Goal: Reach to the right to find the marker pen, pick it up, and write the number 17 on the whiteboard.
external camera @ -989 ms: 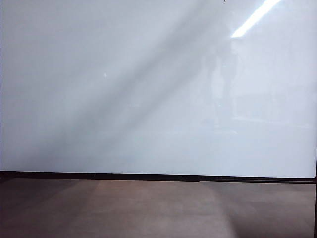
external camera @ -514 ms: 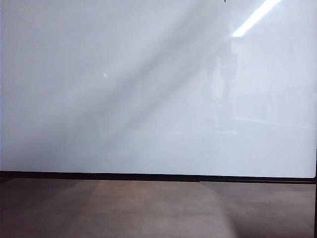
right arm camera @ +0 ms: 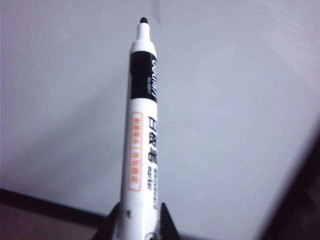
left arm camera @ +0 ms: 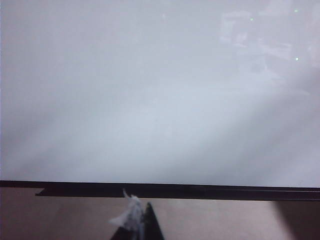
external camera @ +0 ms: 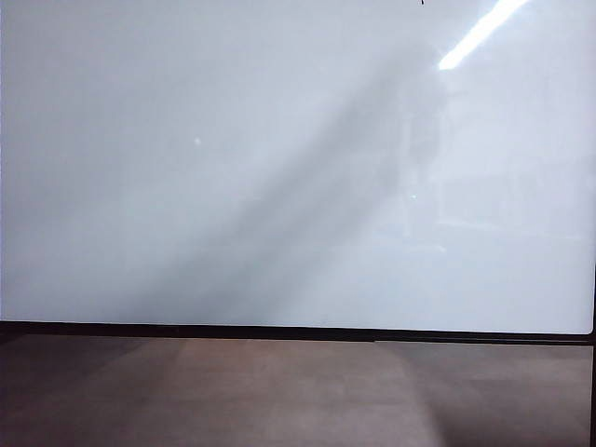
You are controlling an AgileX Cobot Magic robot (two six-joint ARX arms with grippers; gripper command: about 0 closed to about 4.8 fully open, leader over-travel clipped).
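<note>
Right wrist view: right gripper (right arm camera: 139, 227) fingers clamp the marker pen (right arm camera: 142, 125), aimed at the whiteboard (right arm camera: 240, 100); left gripper (left arm camera: 137, 231) fingers' state unclear.

Whiteboard (external camera: 233, 168) on brown-grey surface (external camera: 279, 391)

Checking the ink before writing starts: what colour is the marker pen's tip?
Black, on the marker pen held by the right gripper; clearest in the right wrist view.
</note>
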